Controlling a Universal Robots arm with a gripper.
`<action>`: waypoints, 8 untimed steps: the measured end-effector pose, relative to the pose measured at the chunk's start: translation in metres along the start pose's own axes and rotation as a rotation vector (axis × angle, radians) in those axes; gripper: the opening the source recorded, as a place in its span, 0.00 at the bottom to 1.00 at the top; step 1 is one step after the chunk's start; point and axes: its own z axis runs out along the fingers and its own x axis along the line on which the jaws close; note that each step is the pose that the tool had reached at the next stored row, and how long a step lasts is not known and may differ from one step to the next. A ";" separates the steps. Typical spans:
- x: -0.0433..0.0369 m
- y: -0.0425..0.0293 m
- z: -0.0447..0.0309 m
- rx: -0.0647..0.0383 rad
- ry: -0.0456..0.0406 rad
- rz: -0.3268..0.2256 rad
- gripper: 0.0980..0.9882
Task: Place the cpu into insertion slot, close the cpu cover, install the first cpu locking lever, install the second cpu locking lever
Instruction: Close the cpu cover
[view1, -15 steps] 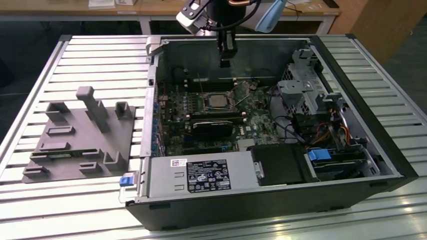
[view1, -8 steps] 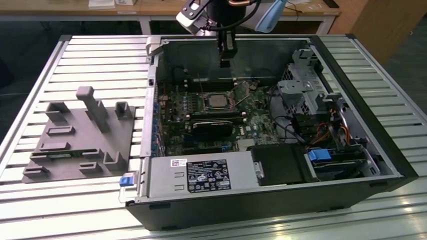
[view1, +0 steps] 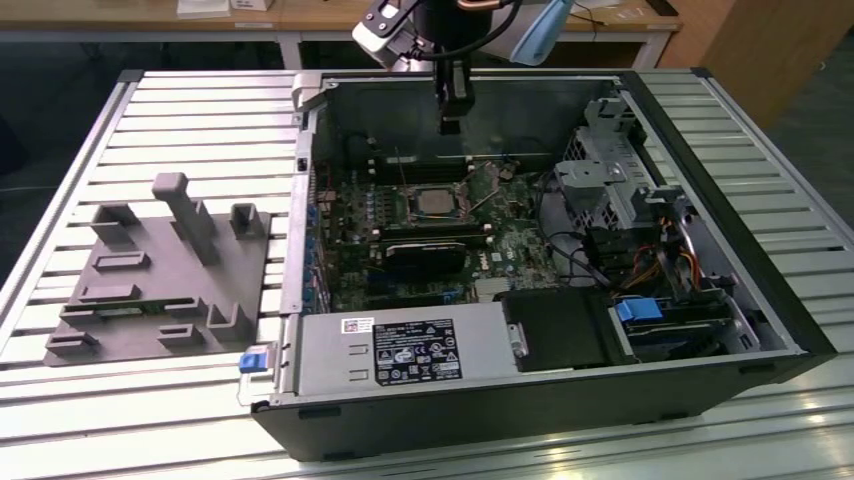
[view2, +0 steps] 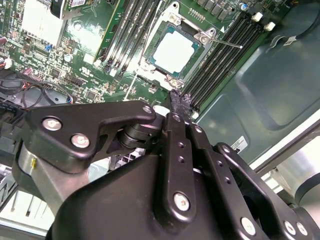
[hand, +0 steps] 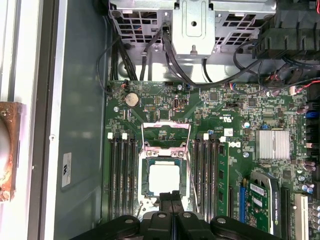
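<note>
The cpu (view1: 430, 203) lies flat in the insertion slot on the green board, its silver top (hand: 164, 179) facing up. The slot's recess is hidden beneath it. The cpu cover (hand: 163, 154) stands open as a silver frame at one side of the chip (view2: 175, 47). A thin wire lever (view2: 225, 42) sticks out from one corner of the socket, and in the first wrist view it runs beside the socket (hand: 192, 180). My gripper (view1: 454, 122) hangs above the board behind the socket. Its black fingers are shut with nothing between them, and the tips (view2: 178, 97) (hand: 171, 194) hang well above the socket.
The open computer case (view1: 534, 420) lies on a slatted metal table (view1: 174, 110). A black upright card (view1: 424, 255) sits in front of the socket, and memory slots (hand: 122, 170) flank it. Cables and a drive cage (view1: 607, 185) fill the exterior view's right. A grey fixture (view1: 154, 270) rests outside on the left.
</note>
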 end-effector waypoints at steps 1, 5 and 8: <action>0.0000 0.0000 -0.0001 0.000 0.0001 0.000 0.01; 0.0000 0.0000 0.0000 0.000 -0.0001 0.000 0.01; 0.0000 0.0000 0.0000 0.000 -0.0001 0.000 0.01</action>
